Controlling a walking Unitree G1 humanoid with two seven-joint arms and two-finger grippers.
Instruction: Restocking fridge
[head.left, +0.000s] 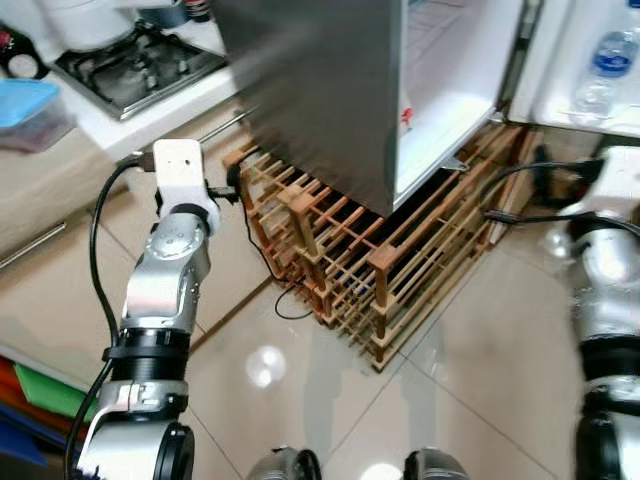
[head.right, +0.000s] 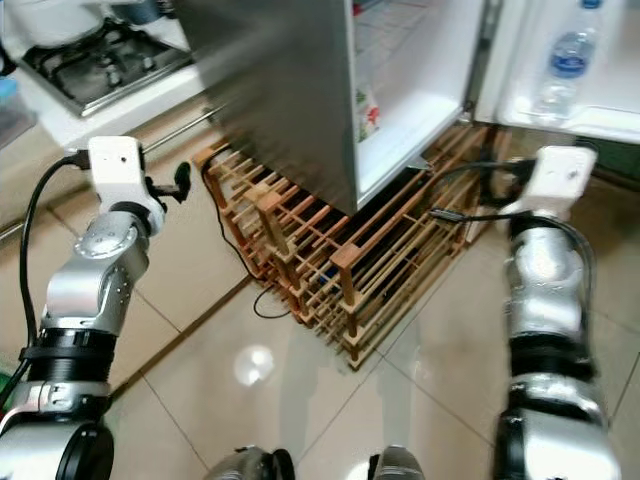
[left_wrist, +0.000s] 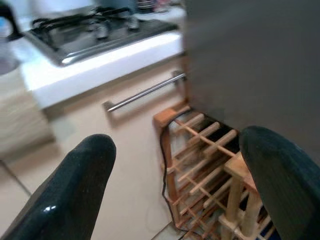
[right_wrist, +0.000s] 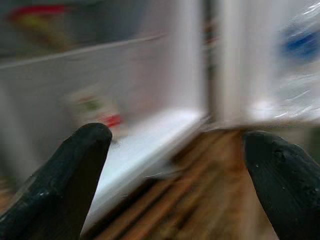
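The fridge (head.left: 320, 90) has a brushed grey-silver side and a white interior, and the water bottle (head.left: 603, 70) in its white door shelf is clear with a blue label and cap; the wooden rack (head.left: 370, 250) under it is warm orange-brown, a lattice of thin slats, and a black cable (head.left: 265, 255) runs down beside it. The floor (head.left: 480, 380) is glossy beige tile with pale grout lines; the stove (head.left: 135, 65) is steel with black grates (set in a white counter); both arms are silver with white wrist blocks, and the left gripper (left_wrist: 180, 185) and right gripper (right_wrist: 175, 175) have black fingers.
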